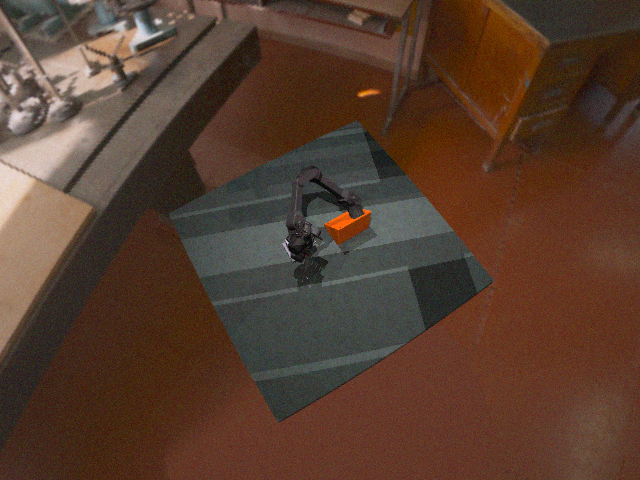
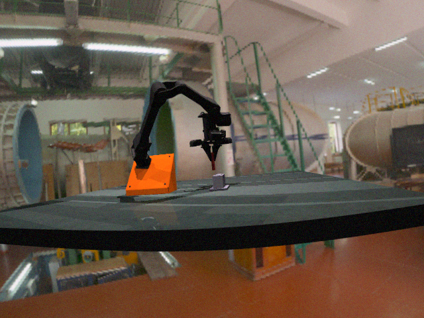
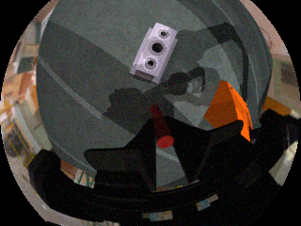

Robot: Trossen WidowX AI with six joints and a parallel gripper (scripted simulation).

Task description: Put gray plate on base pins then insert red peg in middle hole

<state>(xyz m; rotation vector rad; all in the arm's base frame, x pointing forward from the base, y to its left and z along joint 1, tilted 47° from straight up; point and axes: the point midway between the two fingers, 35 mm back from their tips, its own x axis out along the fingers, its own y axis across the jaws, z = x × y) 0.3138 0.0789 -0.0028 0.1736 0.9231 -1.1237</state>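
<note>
My gripper (image 2: 212, 154) (image 3: 158, 121) is shut on the red peg (image 2: 213, 163) (image 3: 165, 141), which hangs nearly upright from the fingertips. In the exterior view the peg's lower end is a little above and slightly left of the pale block. The gray plate (image 3: 165, 49) lies on the base (image 2: 224, 187) (image 3: 134, 71) and looks flat. The wrist view shows its three holes in a row, with the larger middle hole dark and empty. Something round shows inside each outer hole. In the top view the arm hides most of the plate and base, and the peg is hard to make out.
The orange mount (image 1: 352, 228) (image 2: 153, 176) (image 3: 222, 111) stands on the dark striped table (image 1: 330, 320) (image 2: 291, 212), beside the plate and base. The arm arches over from the mount's side. The arm's shadow falls on the table around the base.
</note>
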